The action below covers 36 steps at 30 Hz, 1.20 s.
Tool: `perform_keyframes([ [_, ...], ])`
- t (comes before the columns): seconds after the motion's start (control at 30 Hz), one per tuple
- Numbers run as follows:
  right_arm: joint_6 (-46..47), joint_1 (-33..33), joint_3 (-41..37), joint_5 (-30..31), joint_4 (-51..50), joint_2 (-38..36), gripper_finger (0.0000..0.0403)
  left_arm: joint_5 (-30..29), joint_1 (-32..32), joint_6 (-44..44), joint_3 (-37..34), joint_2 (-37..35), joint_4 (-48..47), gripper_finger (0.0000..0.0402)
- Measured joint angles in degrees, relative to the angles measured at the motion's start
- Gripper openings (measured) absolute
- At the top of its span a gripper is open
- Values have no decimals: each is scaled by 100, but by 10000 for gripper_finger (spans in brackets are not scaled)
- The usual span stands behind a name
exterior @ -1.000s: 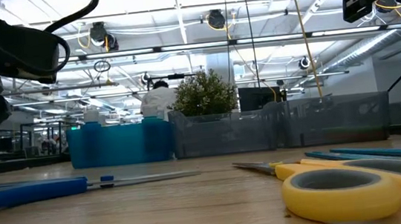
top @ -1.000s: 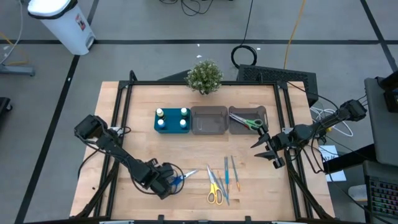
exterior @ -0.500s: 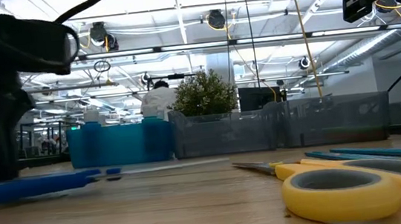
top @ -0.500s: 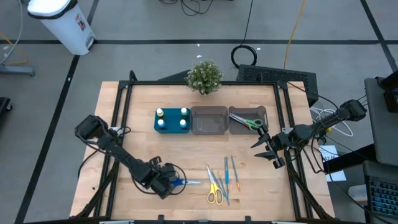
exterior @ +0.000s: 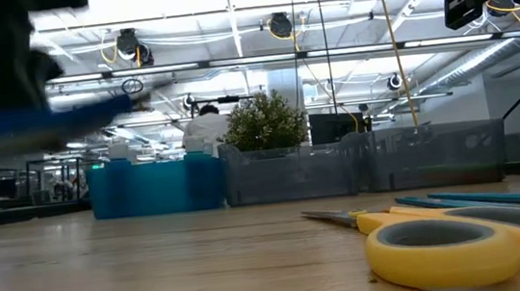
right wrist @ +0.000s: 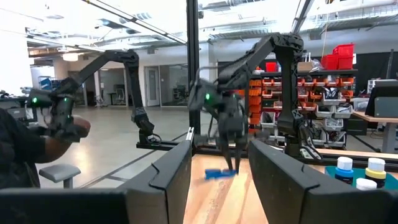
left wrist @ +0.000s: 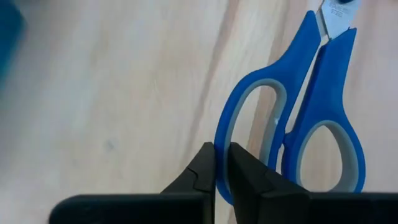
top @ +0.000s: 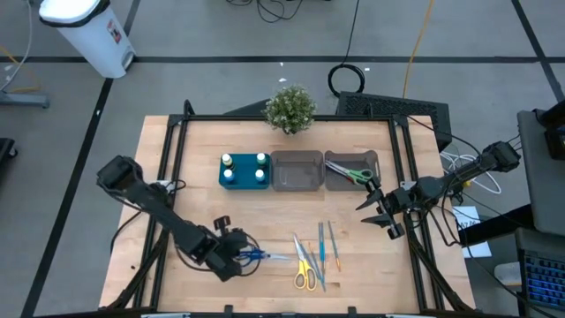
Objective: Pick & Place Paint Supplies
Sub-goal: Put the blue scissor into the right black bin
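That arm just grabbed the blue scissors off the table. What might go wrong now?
The left gripper pinches only the thin rim of one handle loop of the blue scissors, so they may swing or slip out. The long blades stick out sideways and might clip the yellow scissors lying nearby. The right gripper waits, open, near the bins.

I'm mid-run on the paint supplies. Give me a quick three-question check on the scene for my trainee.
1. True or false: the left gripper is shut on the blue scissors.
2. Where do the green scissors lie? A: in the middle bin. B: in the rightmost grey bin. C: on the bare table.
3. How many bottles stand in the teal tray?
Key: 1 true; 2 B; 3 four.
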Motion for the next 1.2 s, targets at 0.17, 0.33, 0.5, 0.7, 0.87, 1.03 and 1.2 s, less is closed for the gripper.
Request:
perform_keyframes([
  [0.17, 0, 0, 0, 4, -1, 2, 150, -1024, -245, 806, 2, -736, 75, 20],
  [0.33, 0, 0, 0, 4, 0, 4, 150, -1531, -348, 1957, -570, -1590, 1426, 20],
  [0.5, 0, 0, 0, 4, 2, 4, 150, -862, 55, 3446, -1902, -2405, 3635, 20],
  [0.7, 0, 0, 0, 7, 4, 4, 150, 48, 783, 4572, -3349, -3855, 6102, 20],
  [0.87, 0, 0, 0, 7, 4, 4, 150, 523, 1205, 5300, -4455, -4456, 8333, 20],
  [1.03, -1, 0, 0, 380, -44, 5, 150, 451, 1430, 5107, -5100, -4363, 9430, 20],
  [1.2, -11, 0, 0, 740, -142, 43, 150, 345, 1494, 4920, -5149, -4329, 9497, 20],
])
